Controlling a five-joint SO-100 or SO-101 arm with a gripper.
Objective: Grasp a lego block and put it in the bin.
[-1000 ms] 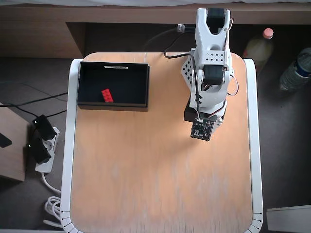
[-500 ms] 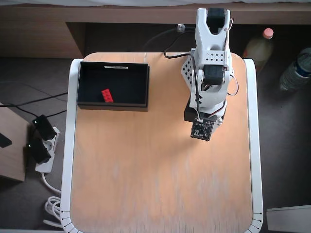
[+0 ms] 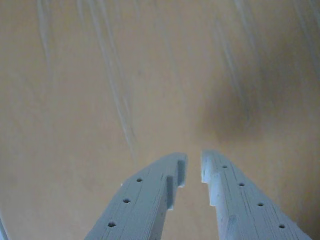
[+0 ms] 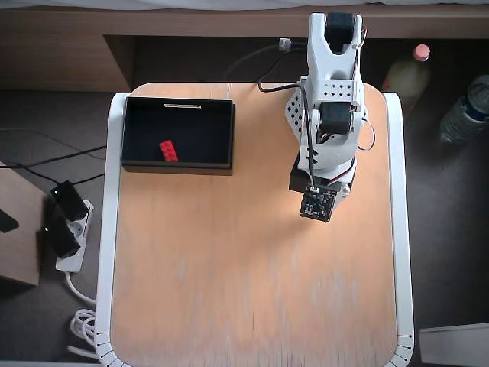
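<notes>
Red lego block (image 4: 168,151) is lying inside the black bin (image 4: 130,130); I'm seeing the gripper (image 3: 194,167) nearly closed, empty.

Two pale grey fingers (image 3: 145,200) of the gripper (image 3: 194,167) are seen rising from the lower edge of the wrist view, converging toward their tips. A narrow gap is left between the tips, and nothing is held there. Small round holes are seen along the upper face of each finger, and a stepped notch is cut into each inner edge. Beneath them a bare tan surface (image 3: 100,90) is shown, streaked with faint pale lines running roughly top to bottom. A soft dark shadow (image 3: 235,115) is cast on it, above and to the right of the tips.
</notes>
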